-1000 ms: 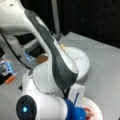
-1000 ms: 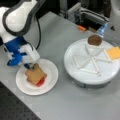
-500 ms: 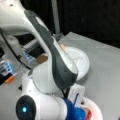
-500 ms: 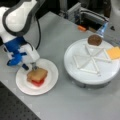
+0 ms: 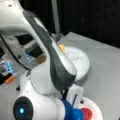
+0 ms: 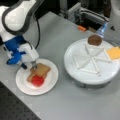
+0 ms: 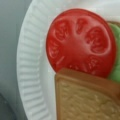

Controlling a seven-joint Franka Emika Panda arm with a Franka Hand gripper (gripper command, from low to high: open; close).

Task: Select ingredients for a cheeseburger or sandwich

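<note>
the gripper (image 6: 28,65) sits low over the plate's (image 6: 51,82) rim in a front view, just beside the top toast (image 6: 41,70) — its jaws are wide open. the sandwich: toast over tomato (image 7: 81,42), lettuce (image 7: 115,55) peeking out. the patty (image 6: 94,40) and cheese (image 6: 113,53) lie on the tray (image 6: 85,75).

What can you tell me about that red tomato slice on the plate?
The tomato slice is a flat, round, glossy red toy disc with moulded seed pockets, plastic by the look of it. It lies flat on the white paper plate, over a green lettuce piece whose edge shows beside it. A tan toast square covers part of it. In a front view it peeks from under the toast.
</note>
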